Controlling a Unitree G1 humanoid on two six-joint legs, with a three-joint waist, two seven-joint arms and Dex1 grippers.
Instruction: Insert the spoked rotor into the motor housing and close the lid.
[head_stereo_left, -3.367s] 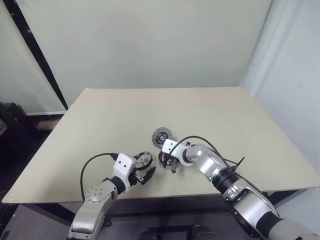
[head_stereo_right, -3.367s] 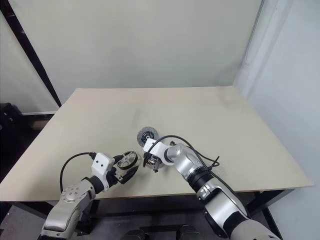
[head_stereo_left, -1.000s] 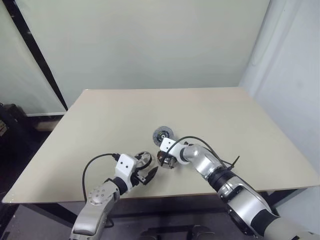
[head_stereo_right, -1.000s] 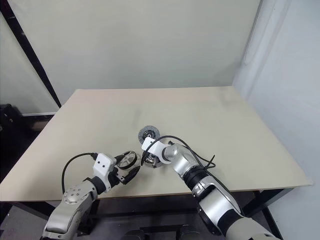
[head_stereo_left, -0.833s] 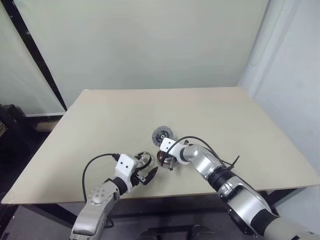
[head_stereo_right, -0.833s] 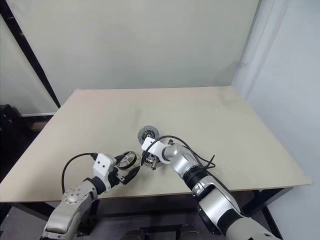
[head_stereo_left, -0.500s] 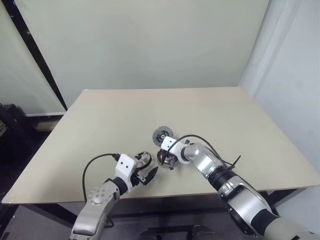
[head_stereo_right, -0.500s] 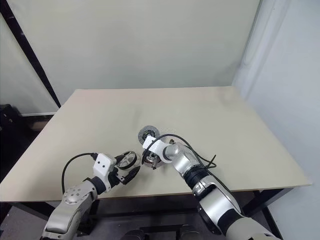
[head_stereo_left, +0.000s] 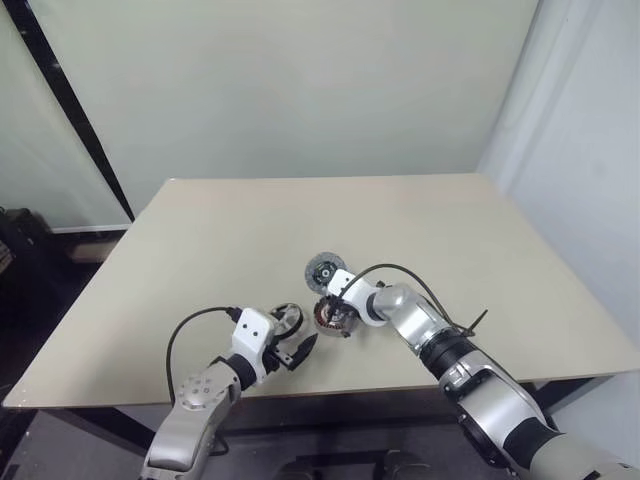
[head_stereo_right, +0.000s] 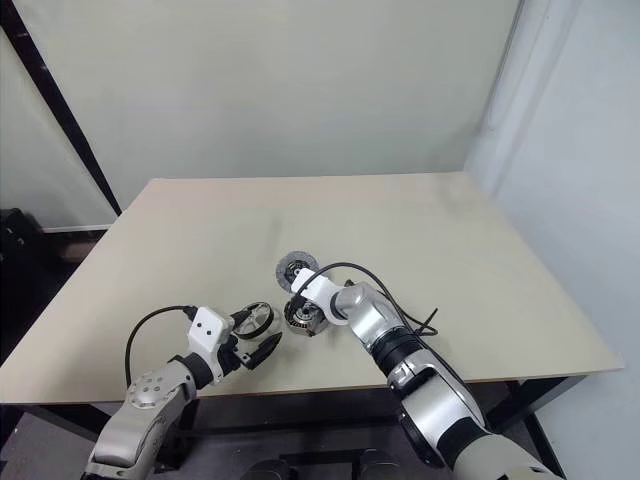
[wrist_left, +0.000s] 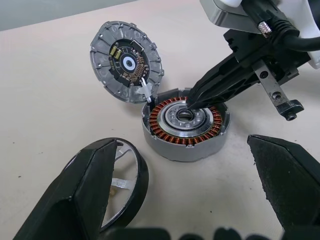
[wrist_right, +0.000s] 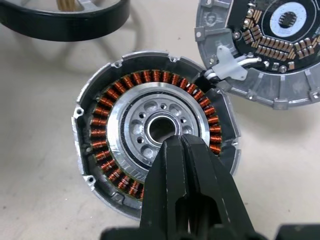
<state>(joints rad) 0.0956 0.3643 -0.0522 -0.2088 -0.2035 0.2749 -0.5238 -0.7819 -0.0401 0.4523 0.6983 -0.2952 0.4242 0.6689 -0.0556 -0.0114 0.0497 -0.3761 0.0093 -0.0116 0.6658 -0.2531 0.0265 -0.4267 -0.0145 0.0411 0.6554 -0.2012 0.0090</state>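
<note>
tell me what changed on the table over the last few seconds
The right gripper shifted slightly up the table, and its shut tips now sit at the motor housing centre. The left gripper stays open beside the spoked rotor; the lid hasn't moved.

Beige table (head_stereo_left: 250, 230), pale green wall (head_stereo_left: 300, 90), dark floor (head_stereo_left: 30, 260).
</note>
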